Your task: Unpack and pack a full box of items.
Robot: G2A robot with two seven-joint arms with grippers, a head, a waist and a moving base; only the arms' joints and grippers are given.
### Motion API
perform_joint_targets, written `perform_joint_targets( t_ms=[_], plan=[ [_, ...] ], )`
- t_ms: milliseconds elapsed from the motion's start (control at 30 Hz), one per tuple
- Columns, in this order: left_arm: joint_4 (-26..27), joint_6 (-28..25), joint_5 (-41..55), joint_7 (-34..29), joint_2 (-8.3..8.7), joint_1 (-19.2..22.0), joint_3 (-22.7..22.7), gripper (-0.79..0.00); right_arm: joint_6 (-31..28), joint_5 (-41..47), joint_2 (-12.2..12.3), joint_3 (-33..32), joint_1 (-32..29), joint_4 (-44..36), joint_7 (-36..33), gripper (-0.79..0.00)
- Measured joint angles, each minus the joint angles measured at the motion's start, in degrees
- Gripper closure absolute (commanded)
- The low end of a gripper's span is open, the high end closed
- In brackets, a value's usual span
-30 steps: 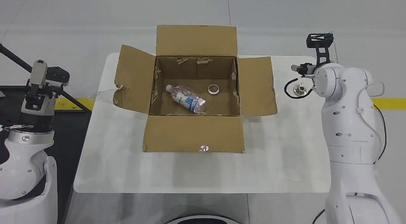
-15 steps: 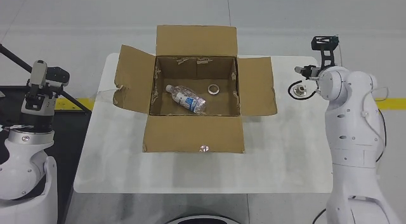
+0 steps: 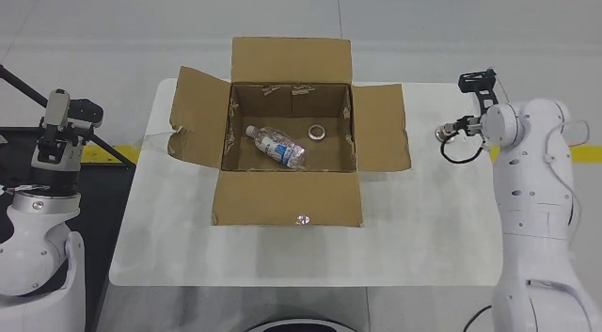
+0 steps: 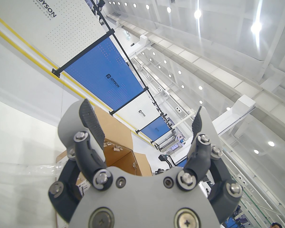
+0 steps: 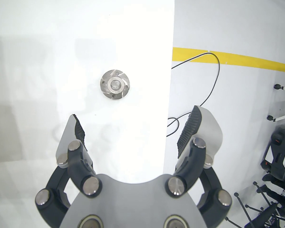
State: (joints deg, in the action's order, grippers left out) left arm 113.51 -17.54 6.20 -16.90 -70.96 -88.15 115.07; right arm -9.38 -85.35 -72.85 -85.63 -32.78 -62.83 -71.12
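An open cardboard box (image 3: 288,198) stands in the middle of the white table (image 3: 423,229); its back wall also shows in the left wrist view (image 4: 118,138). Inside lie a clear plastic bottle (image 3: 277,146) and a small metal ring (image 3: 318,131). A round metal disc (image 5: 115,84) rests on the table near its right edge, just ahead of my right gripper (image 5: 135,113), which is open and holds nothing. In the top view the disc (image 3: 441,132) sits left of the right arm's wrist (image 3: 494,125). My left gripper (image 4: 142,110) is open, tilted up toward the ceiling, off the table's left side.
The box's four flaps are spread outward; the right flap (image 3: 381,130) lies between the box and the disc. A thin black cable (image 5: 211,81) loops on the floor past the table's right edge. Black stand legs (image 3: 19,87) run behind the left arm.
The right arm has lowered its gripper toward the disc. The left arm and the box contents have not moved.
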Motion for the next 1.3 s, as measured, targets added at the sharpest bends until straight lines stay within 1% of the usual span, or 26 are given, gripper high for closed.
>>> perform_joint_targets(
  t_ms=[33,67,100,133,167,233,300,333,533,600,667,767,1100,1300],
  plan=[
    [0.0,0.0,0.0,0.0,0.00,0.0,0.0,-0.785,0.4,-0.1,-0.1,0.5,0.6,1.3,0.2,-0.653],
    [0.0,0.0,0.0,0.0,0.00,0.0,0.0,-0.785,1.0,-0.4,-0.2,1.3,1.4,3.0,0.6,-0.711],
    [0.0,0.0,0.0,0.0,0.00,0.0,0.0,-0.785,1.5,-0.4,-0.3,1.8,2.0,4.5,0.8,-0.727],
    [0.0,0.0,0.0,0.0,0.00,0.0,0.0,-0.785,2.1,-0.4,-0.5,2.3,2.7,6.0,1.0,-0.659],
    [0.0,0.0,0.0,0.0,0.00,0.0,0.0,-0.785,2.7,-0.1,-0.6,2.8,3.7,8.1,1.3,-0.619],
    [0.0,0.0,0.0,0.0,0.00,0.0,0.0,-0.785,3.2,0.6,-0.8,3.2,5.1,11.2,1.9,-0.474],
    [0.0,0.0,0.0,0.0,0.00,0.0,0.0,-0.785,3.5,1.5,-0.9,3.4,6.9,14.9,2.8,-0.400],
    [0.0,0.0,0.0,0.0,0.00,0.0,0.0,-0.785,3.6,1.9,-1.0,3.5,7.6,16.5,3.2,-0.385],
    [0.0,0.0,0.0,0.0,0.00,0.0,0.0,-0.785,2.8,5.2,-1.3,3.6,12.8,27.1,5.3,-0.391],
    [0.0,0.0,0.0,0.0,0.00,0.0,0.0,-0.785,1.9,6.5,-1.4,3.7,14.6,30.4,5.9,-0.422],
    [0.0,0.0,0.0,0.0,0.00,0.0,0.0,-0.785,1.3,7.4,-1.5,4.1,16.1,33.2,6.3,-0.434],
    [0.0,0.0,0.0,0.0,0.00,0.0,0.0,-0.785,1.1,7.9,-1.8,4.9,17.9,36.3,7.3,-0.474],
    [0.0,0.0,0.0,0.0,0.00,0.0,0.0,-0.785,3.5,9.7,-2.7,6.5,21.7,44.2,10.9,-0.351],
    [0.0,0.0,0.0,0.0,0.00,0.0,0.0,-0.785,3.9,10.4,-2.9,7.1,23.1,47.2,12.6,-0.348]
  ],
)
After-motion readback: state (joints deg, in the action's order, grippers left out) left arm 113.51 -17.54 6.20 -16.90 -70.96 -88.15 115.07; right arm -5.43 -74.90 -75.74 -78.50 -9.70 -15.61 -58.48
